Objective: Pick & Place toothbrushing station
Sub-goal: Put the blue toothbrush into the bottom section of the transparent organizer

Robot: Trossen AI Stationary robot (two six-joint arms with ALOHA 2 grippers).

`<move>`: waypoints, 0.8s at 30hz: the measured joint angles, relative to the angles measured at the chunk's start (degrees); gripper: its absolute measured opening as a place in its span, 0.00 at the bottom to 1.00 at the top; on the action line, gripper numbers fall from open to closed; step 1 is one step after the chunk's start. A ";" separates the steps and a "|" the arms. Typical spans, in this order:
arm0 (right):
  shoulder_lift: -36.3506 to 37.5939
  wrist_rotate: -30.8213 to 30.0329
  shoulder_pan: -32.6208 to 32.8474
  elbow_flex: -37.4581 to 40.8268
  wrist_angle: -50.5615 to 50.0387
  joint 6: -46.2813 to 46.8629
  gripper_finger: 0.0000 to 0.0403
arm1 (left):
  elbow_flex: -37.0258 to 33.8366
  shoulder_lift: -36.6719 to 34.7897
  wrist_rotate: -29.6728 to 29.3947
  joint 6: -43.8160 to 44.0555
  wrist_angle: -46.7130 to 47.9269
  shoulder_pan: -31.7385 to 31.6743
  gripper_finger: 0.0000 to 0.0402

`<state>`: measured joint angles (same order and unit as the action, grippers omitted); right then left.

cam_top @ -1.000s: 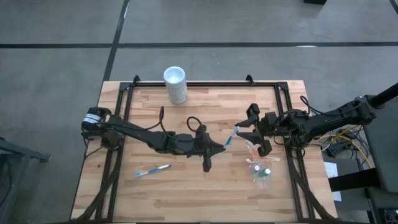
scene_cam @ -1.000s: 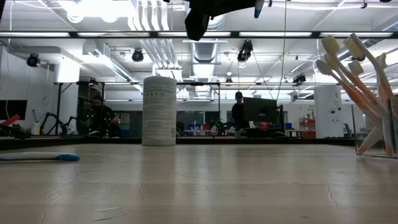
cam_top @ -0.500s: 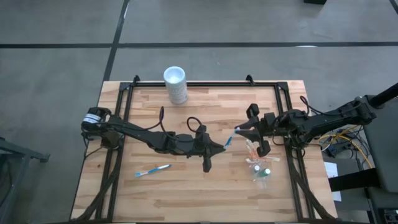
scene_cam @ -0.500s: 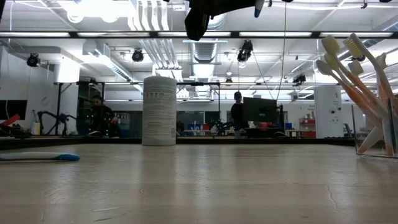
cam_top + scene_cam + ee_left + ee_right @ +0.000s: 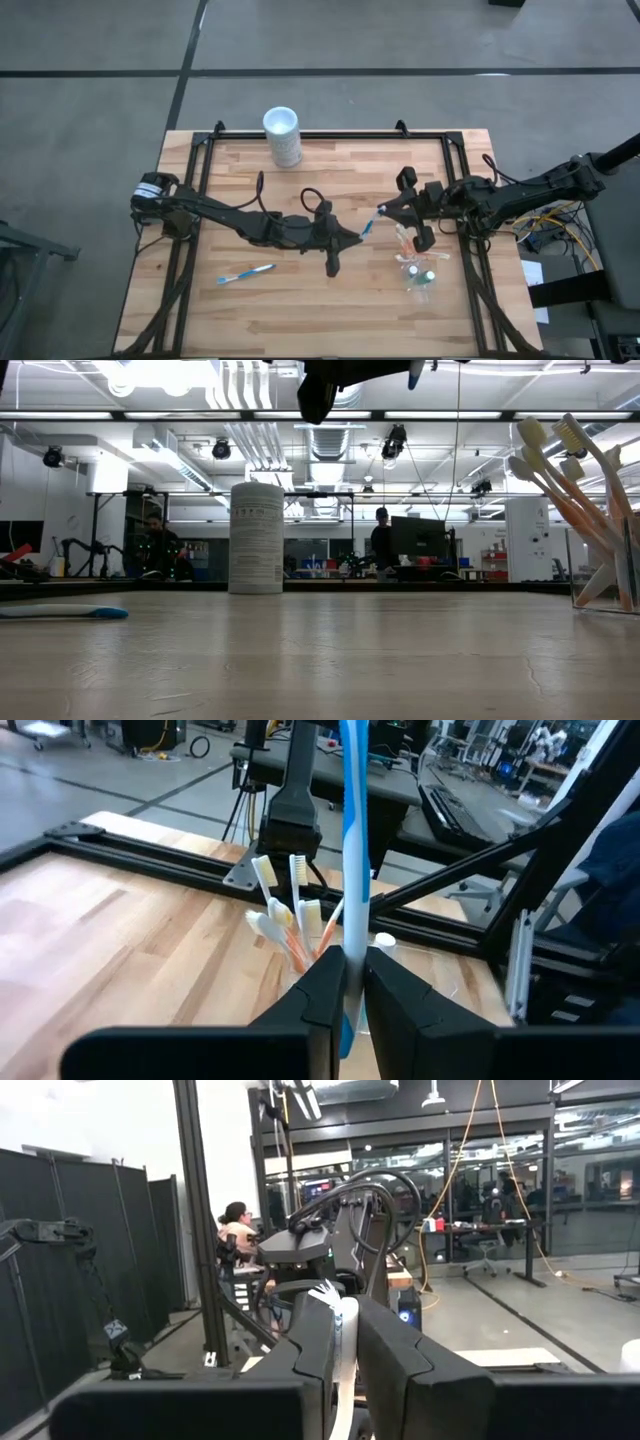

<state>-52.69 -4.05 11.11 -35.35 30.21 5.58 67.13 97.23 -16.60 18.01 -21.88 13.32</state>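
A handover over the middle of the pale wooden slatted surface point(image 5: 300, 300) appears to be in hand. One blue-and-white toothbrush point(image 5: 371, 221) is gripped at both ends in the centre of the high view: the left end effector point(image 5: 352, 236) is closed on its handle, and in the left wrist view the brush point(image 5: 353, 870) is seen standing up between the narrow fingers. The right end effector point(image 5: 392, 212) is closed on the bristle end, shown in the right wrist view as a white tip point(image 5: 338, 1330) pinched between the fingers.

The next move is judged to call for release by one end effector, so that the brush can be carried to the small clear plastic cup point(image 5: 418, 278) at the lower right of the high view. Orange-and-white toothbrushes point(image 5: 405, 242) are already leaning in it, and little room is left, so a steep, careful entry would be needed.

A tall white opaque cup point(image 5: 283, 136) is standing at the upper centre, well apart. A second blue-and-white toothbrush point(image 5: 246, 273) is lying flat at the lower left. People point(image 5: 382, 540) are seen in the room beyond.
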 joint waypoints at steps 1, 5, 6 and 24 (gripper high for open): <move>-0.02 0.01 0.00 0.00 0.01 -0.02 0.07 | 0.00 0.00 0.00 -1.02 0.03 -0.02 0.10; -0.02 0.15 0.02 0.00 0.01 -0.02 0.07 | 0.00 0.00 0.04 -5.92 0.06 -0.02 0.12; -0.02 0.16 0.02 0.00 0.02 -0.01 0.07 | 0.00 0.00 0.04 -6.16 0.05 -0.02 0.12; -0.02 0.07 0.02 0.00 0.05 0.15 0.07 | 0.00 0.02 -1.34 -4.25 0.08 -0.02 0.32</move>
<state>-52.71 -3.99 11.14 -35.35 30.26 5.74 67.13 97.25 -17.93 13.75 -21.80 13.30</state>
